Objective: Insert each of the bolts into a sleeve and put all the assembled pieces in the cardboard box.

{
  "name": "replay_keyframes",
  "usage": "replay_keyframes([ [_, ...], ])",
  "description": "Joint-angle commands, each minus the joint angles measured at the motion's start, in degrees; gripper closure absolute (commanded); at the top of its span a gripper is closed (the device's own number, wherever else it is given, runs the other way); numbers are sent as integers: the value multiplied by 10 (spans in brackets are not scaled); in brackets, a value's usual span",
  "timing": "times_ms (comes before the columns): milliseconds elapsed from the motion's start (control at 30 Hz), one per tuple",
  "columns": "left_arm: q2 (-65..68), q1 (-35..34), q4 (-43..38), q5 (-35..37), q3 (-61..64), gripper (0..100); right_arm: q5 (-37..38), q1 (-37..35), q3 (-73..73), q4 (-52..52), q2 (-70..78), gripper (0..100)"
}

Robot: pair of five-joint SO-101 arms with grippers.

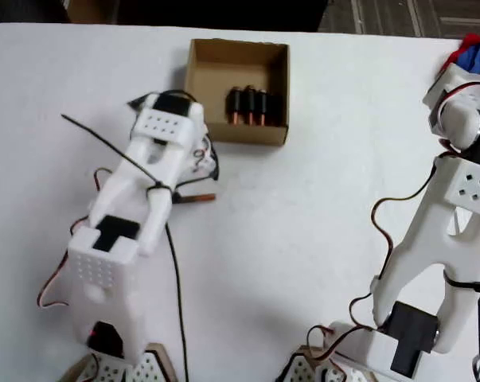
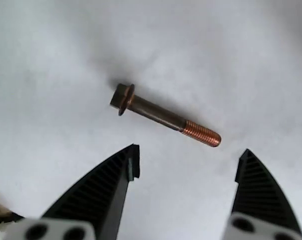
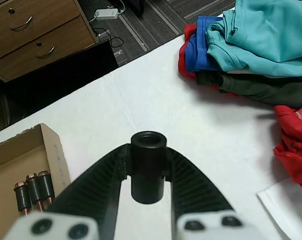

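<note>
Worktop (image 1: 303, 239): white sheet, two arms at the near edge; folded clothes (image 3: 251, 45) heaped at the far right corner, wooden drawers (image 3: 30, 30) on the floor beyond.
Cardboard box (image 1: 200, 72): far side, left of centre, open top. Three assembled pieces (image 1: 248, 107) lie side by side against its near wall, so part of the task looks done.
Bolt (image 2: 163, 114): loose and flat on the worktop, just near of the box, with no sleeve on it.
Left end effector (image 2: 190, 151): spread wide and empty, hanging near the bolt, which lies crosswise ahead of the fingertips. Judged to be not yet lined up for a pick.
Sleeve (image 3: 148, 170): black, upright, bore facing up.
Right end effector (image 3: 148, 152): pinching the sleeve between both fingers, raised above the right half of the worktop. The open bore is probably presented this way so the bolt can be fed in.
Hidden: in the high view the left arm covers its own fingers and the bolt's head end. The right arm's fingers and the sleeve are hard to pick out at the far right. The inside of the sleeve's bore is dark.
</note>
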Motion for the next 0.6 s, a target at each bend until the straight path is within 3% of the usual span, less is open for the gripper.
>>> replay_keyframes([
  [0, -22, -8, -2, 26, 0, 680, -3, 3, -4, -16, -31, 978],
  [567, 93, -12, -3, 58, -5, 682, -3, 7, -3, -24, -30, 978],
])
